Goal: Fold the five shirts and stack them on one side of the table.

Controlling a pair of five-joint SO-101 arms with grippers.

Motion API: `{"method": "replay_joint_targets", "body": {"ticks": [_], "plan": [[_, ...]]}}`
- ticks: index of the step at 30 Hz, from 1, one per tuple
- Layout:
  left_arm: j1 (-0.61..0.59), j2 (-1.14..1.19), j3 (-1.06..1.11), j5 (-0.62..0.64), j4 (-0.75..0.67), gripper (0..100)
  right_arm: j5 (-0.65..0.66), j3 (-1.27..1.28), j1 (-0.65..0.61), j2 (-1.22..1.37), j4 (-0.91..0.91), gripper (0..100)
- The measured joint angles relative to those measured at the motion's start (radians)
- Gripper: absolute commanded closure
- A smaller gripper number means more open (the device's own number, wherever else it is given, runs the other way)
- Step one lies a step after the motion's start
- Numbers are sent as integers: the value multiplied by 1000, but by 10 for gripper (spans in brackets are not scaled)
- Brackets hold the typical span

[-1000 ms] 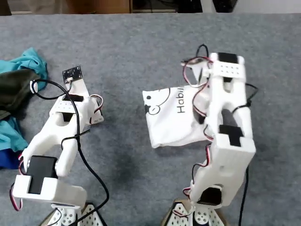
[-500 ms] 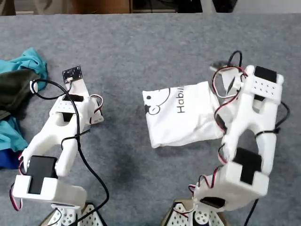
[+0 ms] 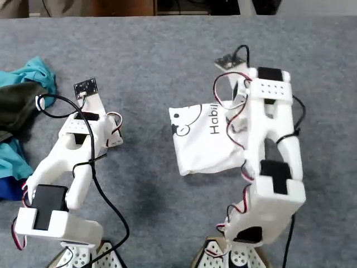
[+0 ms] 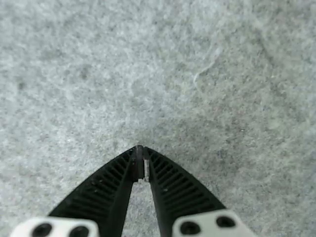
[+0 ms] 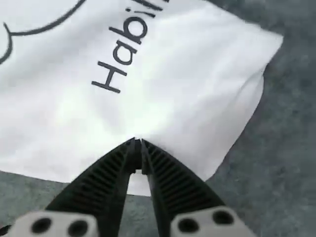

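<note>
A folded white shirt (image 3: 201, 139) with black print lies on the grey felt table (image 3: 150, 61), right of the middle. The right arm (image 3: 270, 128) stands over the shirt's right part and hides it. My right gripper (image 5: 134, 143) is shut, its tips just above the white shirt (image 5: 163, 89) near the printed letters, with no cloth seen pinched. The left arm (image 3: 78, 139) stands at the left. My left gripper (image 4: 139, 149) is shut over bare felt with nothing in it.
A heap of unfolded shirts lies at the table's left edge: a teal one (image 3: 34, 72), a dark olive one (image 3: 17, 103) and a blue one (image 3: 8, 188). Bare felt stretches between the arms and along the far side.
The right arm swung out to the right half a second ago, baring the shirt's right part, and has come back left over it. The left arm and the shirt have not moved.
</note>
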Motion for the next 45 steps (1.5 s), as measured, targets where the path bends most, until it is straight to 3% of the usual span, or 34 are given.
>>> {"method": "replay_joint_targets", "body": {"ticks": [5,13,21,24,29,33,36,39,45], "plan": [[0,0,0,0,0,980,14,-9,107,26,81,996],[0,0,0,0,0,980,195,-11,222,18,233,996],[6,0,0,-40,0,981,180,-107,252,-172,276,996],[71,-37,-8,-41,48,981,170,-94,245,-285,285,996],[278,-149,-167,-43,207,981,126,78,178,-423,279,996],[408,-155,-331,-2,209,981,55,269,143,-456,160,996],[431,-74,-430,78,141,981,41,405,121,-443,31,996],[439,94,-512,118,54,981,37,512,123,-371,-98,996],[439,506,-695,127,25,981,37,526,158,-195,-215,996]]}}
